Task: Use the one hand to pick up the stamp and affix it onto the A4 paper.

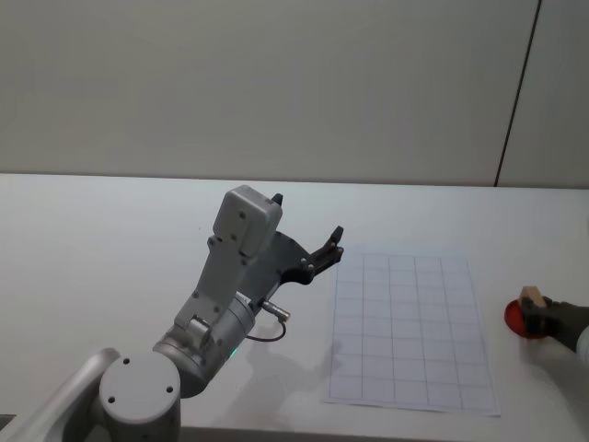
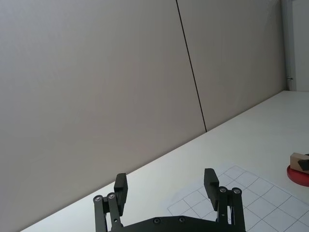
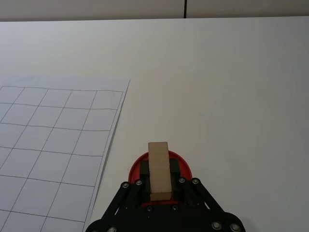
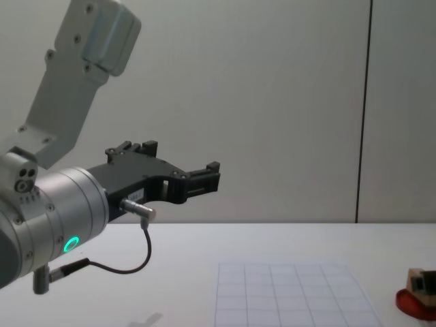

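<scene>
The right gripper [image 3: 160, 175] sits over the bench [image 1: 110, 239], just beside the right border of the paper [image 1: 405, 331]. Its two black fingers are clamped on the sides of the stamp [image 3: 158, 162], a pale wooden block held directly over the red disc [image 1: 512, 319]. I cannot tell whether the block touches the disc. The gridded sheet lies flat on the bench, between the two arms. The left gripper [image 1: 333, 244] hangs raised above the bench, near the paper's left far corner, with its fingers spread wide apart and nothing between them. A green ring glows on its wrist.
</scene>
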Available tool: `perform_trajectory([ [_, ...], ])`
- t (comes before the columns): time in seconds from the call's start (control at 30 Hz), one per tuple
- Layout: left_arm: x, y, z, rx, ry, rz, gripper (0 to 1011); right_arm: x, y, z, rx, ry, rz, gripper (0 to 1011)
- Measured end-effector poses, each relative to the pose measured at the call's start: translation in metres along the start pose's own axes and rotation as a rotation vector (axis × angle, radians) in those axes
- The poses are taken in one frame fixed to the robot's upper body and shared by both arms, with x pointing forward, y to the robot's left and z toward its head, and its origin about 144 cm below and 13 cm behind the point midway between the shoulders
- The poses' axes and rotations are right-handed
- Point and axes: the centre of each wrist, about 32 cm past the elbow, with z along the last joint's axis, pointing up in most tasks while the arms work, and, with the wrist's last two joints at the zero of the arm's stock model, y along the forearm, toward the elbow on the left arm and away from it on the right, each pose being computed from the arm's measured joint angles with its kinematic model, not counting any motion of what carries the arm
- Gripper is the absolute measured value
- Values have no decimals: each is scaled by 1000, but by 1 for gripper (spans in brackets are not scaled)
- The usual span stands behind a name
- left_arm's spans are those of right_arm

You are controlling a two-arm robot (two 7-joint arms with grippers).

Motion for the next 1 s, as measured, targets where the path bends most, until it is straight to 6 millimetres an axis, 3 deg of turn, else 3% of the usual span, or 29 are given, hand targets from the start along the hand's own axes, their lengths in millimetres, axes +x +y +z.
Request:
perform_trajectory([
  [1.0, 0, 0, 0, 0, 0, 0, 1002, 2, -1, -4, -33, -7, -8, 216],
])
